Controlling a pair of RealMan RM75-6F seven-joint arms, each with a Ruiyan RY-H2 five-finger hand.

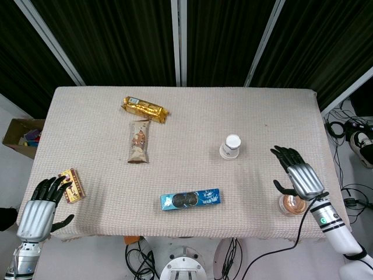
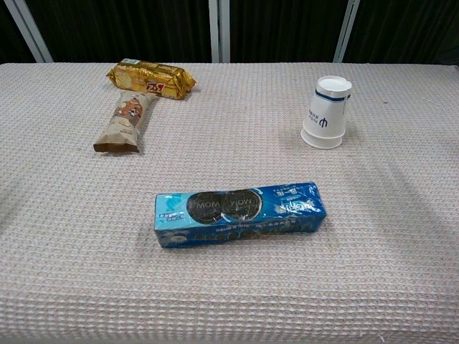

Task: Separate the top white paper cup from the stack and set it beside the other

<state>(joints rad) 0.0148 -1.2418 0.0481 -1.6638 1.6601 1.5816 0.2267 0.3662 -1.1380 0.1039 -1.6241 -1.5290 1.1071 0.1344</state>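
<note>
The paper cup stack point(image 1: 231, 146) stands upside down on the right half of the desk point(image 1: 105, 151), wide rim down, well apart from the snack packs. It looks light, thin-walled and easy to crush, with a smooth, slightly slippery side, so a soft pinch around the upper wall near the narrow base seems best, while the lower cup is steadied near its rim. The right hand point(image 1: 297, 175) hovers open and empty near the cups. The left hand point(image 1: 42, 204) rests open and empty at the near left corner.

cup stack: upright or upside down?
Upside down. The white paper cup stack stands on its wider rim, narrow closed base on top, in both views.
</note>
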